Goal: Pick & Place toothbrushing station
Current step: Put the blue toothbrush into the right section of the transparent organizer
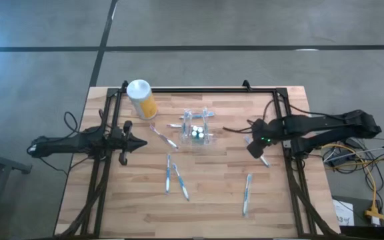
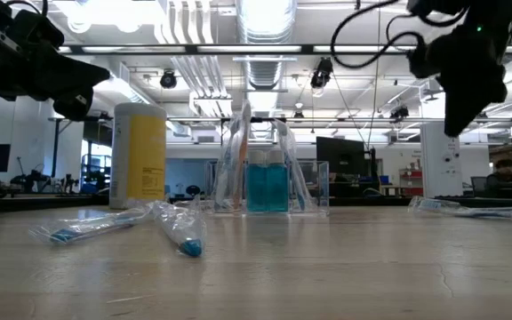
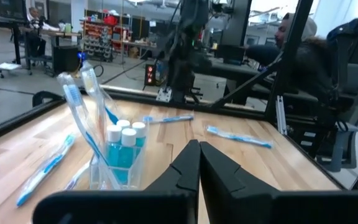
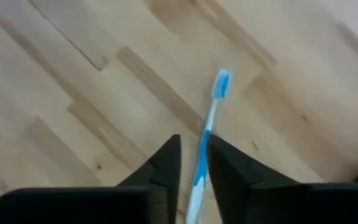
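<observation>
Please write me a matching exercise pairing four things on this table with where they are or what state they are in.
Things:
1. yellow cylinder canister with white lid
2. clear plastic box-shaped toothbrush holder
3. left gripper
4. right gripper

Places or states:
A. jaws shut, empty, by the table's left side
B. near the table's middle, holding upright brushes and small blue bottles
C. at the far left corner
D. above a blue-and-white toothbrush lying near the right edge

Pairs: 1-C, 2-B, 3-A, 4-D

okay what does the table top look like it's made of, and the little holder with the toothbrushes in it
Table top: looks like light wooden planks with visible grain and seams, matte finish. Holder: seems clear, glossy plastic, since the blue bottles and the toothbrushes show straight through its walls; glass can't be ruled out.
</observation>
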